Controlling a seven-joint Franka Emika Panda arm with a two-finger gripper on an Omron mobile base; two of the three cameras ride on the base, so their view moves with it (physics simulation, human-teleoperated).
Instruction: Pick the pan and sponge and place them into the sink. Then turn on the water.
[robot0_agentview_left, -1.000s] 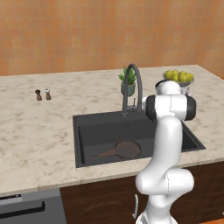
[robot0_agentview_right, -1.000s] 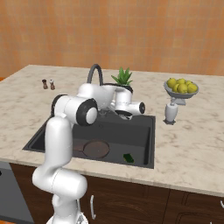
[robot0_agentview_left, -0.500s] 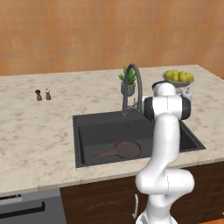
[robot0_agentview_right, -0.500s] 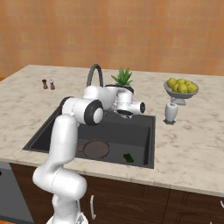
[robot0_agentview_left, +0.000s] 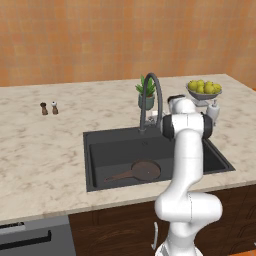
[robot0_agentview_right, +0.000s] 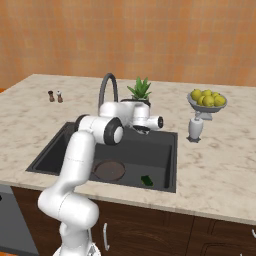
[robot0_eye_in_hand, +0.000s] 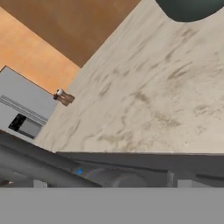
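The dark brown pan (robot0_agentview_left: 142, 171) lies flat on the floor of the black sink (robot0_agentview_left: 95, 165), handle pointing left; the right base view shows the pan (robot0_agentview_right: 109, 170) too. The green sponge (robot0_agentview_right: 147, 180) lies in the sink (robot0_agentview_right: 170, 165) near its front right corner. My gripper (robot0_agentview_right: 141, 130) hovers over the sink's back edge, just right of the arched faucet (robot0_agentview_right: 107, 90). In the hand view the gripper (robot0_eye_in_hand: 112, 183) is open with nothing between its fingertips (robot0_eye_in_hand: 40, 183), and the faucet's dark pipe (robot0_eye_in_hand: 35, 164) crosses at lower left. The water is out of view.
A potted plant (robot0_agentview_right: 139, 91) stands behind the faucet. A fruit bowl (robot0_agentview_right: 207, 100) and a white bottle (robot0_agentview_right: 195, 129) sit on the counter to the right. Salt and pepper shakers (robot0_agentview_left: 49, 108) stand far left. Marble counter (robot0_agentview_left: 40, 150) surrounds the sink.
My hand has shifted slightly left toward the faucet and turned a little. The gripper has stayed open. Pan and sponge have not moved.
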